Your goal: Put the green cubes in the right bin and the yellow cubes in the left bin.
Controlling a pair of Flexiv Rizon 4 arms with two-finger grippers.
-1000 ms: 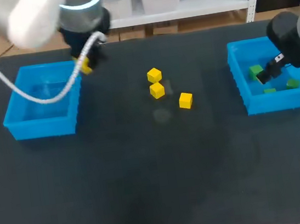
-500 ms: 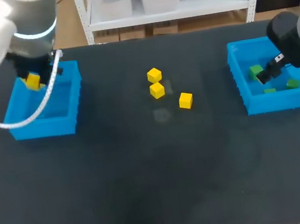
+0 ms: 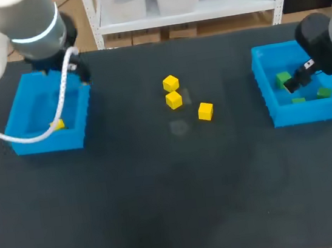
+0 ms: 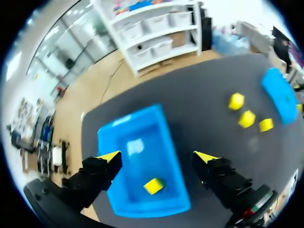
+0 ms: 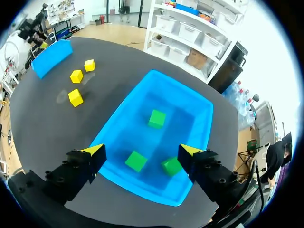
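Note:
My left gripper (image 4: 157, 156) hangs open above the blue left bin (image 4: 130, 118), and one yellow cube (image 4: 153, 185) lies loose on the bin floor below it. From the head view that cube (image 3: 59, 124) sits near the front of the left bin (image 3: 49, 142), under my left arm (image 3: 30, 25). Three yellow cubes (image 3: 171, 83), (image 3: 174, 100), (image 3: 206, 111) rest on the table's middle. My right gripper (image 5: 142, 151) is open over the right bin (image 5: 121, 111), which holds three green cubes (image 5: 156, 118), (image 5: 136, 161), (image 5: 171, 166); none is between its fingers.
The black table (image 3: 175, 190) has wide free room in front of the bins and cubes. The right bin (image 3: 306, 116) stands at the far right, the left bin at the far left.
My left arm carried a yellow cube leftward over the left bin and let it go; the cube now lies inside. The right arm has not moved.

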